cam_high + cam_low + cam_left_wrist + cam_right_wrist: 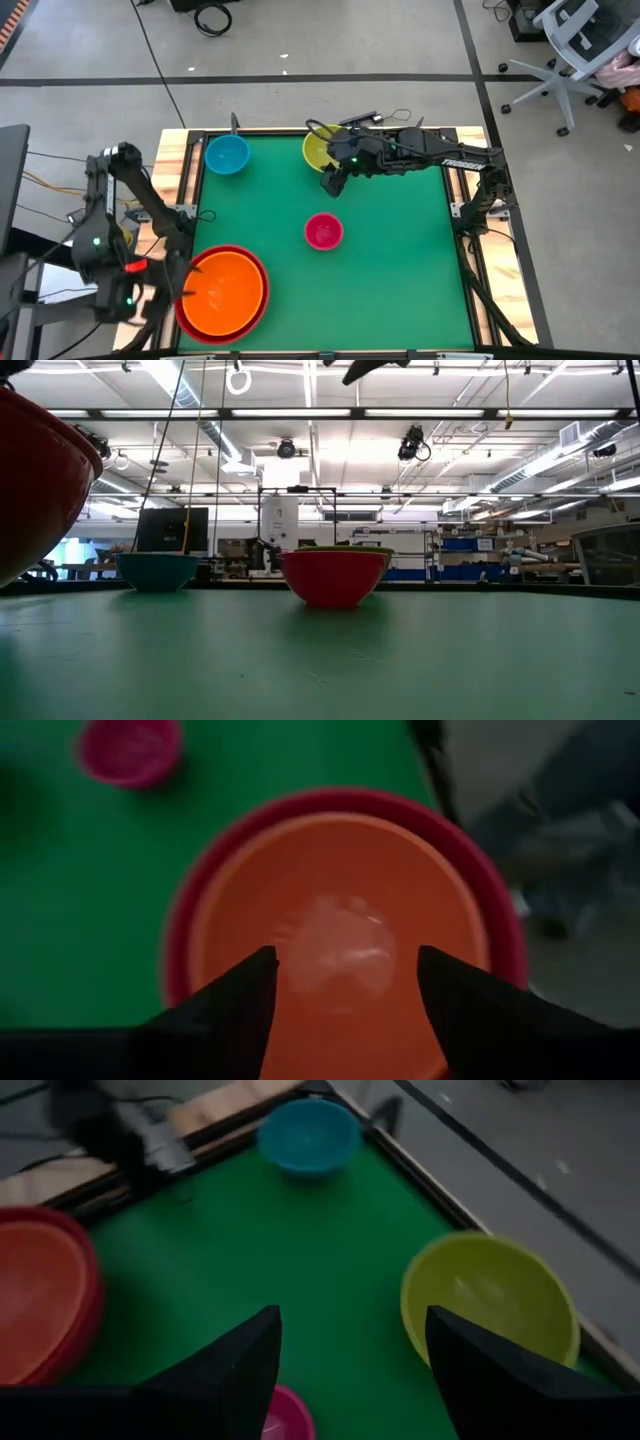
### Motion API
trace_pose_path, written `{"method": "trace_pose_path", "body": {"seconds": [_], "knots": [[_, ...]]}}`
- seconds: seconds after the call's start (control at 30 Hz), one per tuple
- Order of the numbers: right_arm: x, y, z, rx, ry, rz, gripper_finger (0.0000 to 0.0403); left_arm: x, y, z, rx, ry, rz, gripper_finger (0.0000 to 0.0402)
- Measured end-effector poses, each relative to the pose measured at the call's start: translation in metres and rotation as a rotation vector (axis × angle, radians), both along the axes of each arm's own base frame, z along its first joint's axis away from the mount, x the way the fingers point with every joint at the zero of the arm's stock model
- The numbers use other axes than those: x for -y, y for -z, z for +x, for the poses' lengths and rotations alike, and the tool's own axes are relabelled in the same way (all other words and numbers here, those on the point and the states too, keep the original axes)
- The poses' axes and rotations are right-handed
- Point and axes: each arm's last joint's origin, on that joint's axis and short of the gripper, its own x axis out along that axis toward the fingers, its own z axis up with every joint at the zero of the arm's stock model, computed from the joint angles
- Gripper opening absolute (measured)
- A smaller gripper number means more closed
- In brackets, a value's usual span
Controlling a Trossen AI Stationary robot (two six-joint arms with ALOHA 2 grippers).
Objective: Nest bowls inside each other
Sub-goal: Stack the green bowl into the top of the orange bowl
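Note:
The orange bowl (228, 290) sits nested inside the red bowl (252, 257) at the table's near left corner. My left gripper (345, 970) hangs open above the orange bowl's hollow, at its left side (188, 283), touching nothing. The pink bowl (323, 231) stands alone mid-table. The blue bowl (227, 154) stands at the far left. The yellow-green bowl (490, 1295) stands at the far middle, partly under my right arm. My right gripper (333, 181) is open in the air just near of it, empty (350, 1342).
A raised black frame (185, 170) borders the green mat (400, 270). The mat's right half holds no objects. Cables and the arm bases stand outside the frame on both sides.

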Motion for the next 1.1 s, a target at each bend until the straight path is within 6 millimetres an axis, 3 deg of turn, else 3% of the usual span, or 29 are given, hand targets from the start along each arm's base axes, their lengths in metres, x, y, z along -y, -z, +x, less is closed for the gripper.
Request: {"method": "trace_pose_path", "body": {"seconds": [0.27,0.47,0.63,0.87,1.1], "knots": [[0.013,0.015,-0.024,-0.112,0.393,0.195,0.0251,-0.048,-0.011,0.005,0.074,-0.279,0.017,0.0211],[0.012,0.021,-0.037,-0.225,0.494,0.265,0.0251,-0.08,-0.013,0.011,0.12,-0.413,0.027,0.0208],[0.014,0.037,-0.04,-0.275,0.538,0.278,0.0251,-0.105,0.0,0.011,0.145,-0.488,0.011,0.0208],[0.027,0.078,-0.042,-0.327,0.612,0.355,0.0251,-0.124,0.029,0.017,0.231,-0.55,-0.026,0.0208],[0.061,0.113,-0.037,-0.241,0.664,0.436,0.0251,-0.142,0.044,0.034,0.249,-0.642,0.02,0.0208]]}}
